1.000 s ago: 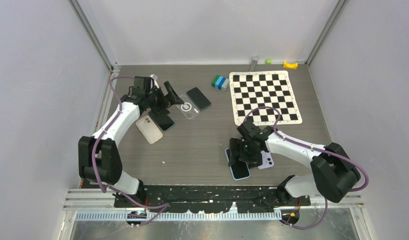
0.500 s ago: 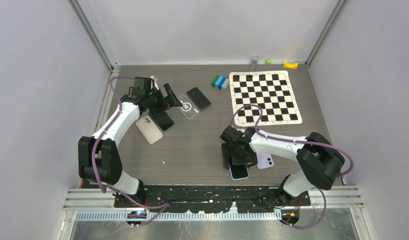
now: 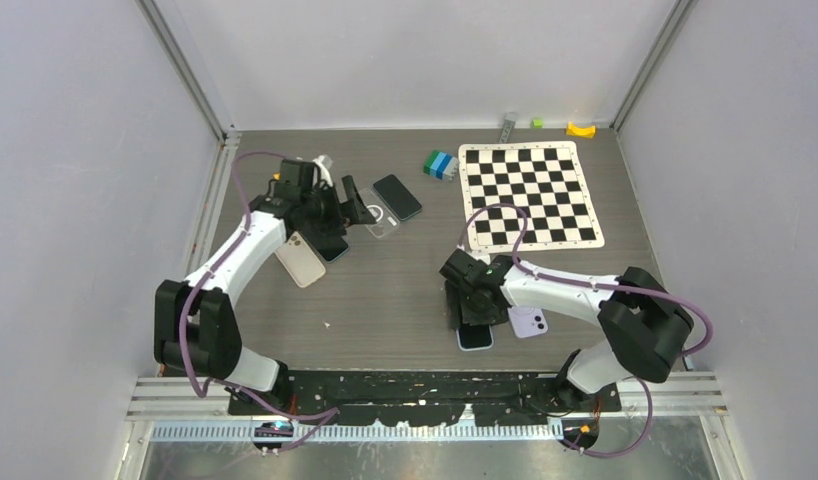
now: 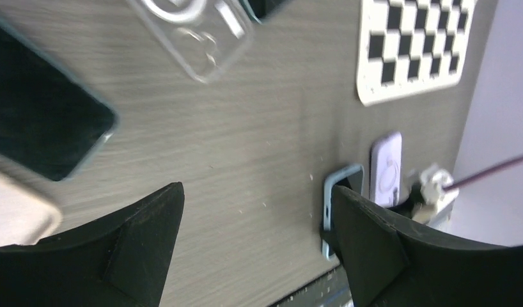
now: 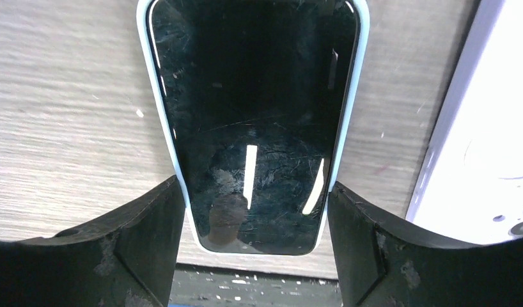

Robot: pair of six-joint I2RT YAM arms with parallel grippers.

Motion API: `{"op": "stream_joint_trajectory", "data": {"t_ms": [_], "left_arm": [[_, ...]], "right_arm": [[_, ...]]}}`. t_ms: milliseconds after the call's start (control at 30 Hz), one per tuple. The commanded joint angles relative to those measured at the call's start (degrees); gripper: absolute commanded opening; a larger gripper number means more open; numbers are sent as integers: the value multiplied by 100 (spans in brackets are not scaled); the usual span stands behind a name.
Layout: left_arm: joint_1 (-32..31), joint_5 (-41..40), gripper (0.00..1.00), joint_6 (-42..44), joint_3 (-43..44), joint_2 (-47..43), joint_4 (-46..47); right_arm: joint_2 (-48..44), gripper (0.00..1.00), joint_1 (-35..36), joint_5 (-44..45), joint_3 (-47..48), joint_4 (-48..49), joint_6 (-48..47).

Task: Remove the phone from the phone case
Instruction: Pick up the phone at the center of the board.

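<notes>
- Just right of the cased phone (image 5: 252,115): a lilac phone (image 5: 476,160), face down.
- Lies flat, screen up, clamped between the fingers of the right gripper (image 5: 254,204).
- Well apart from the cased phone: left gripper (image 4: 256,211), wide open, empty.

The black-screened phone (image 5: 254,121) lies flat, face up, inside its pale-blue case (image 5: 157,64).

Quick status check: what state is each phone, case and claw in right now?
Light-blue-cased phone: screen up, still in its case.
Lilac phone: camera side up, flat.
Clear case: empty, flat.
Left claw: open, holding nothing.
Right claw: closed on the blue-cased one, gripping it.
</notes>
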Motion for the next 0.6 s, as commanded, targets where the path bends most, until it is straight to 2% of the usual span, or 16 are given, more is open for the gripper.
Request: {"op": "stream_joint_trajectory", "data": {"t_ms": [0,133,567], "left_arm": [[-554,653,87,1,-365,-56,537],[-878,1132,87,-615,-944,20,1536],[-1627,1264,87,-1271,-1232,447,2521]], "right_arm": [[-481,47,-81,450,174,915,-289],[-487,46,-153,119,359,1213,-603],[-374,46,-308,-1048,1141,1874,-1287]]}}
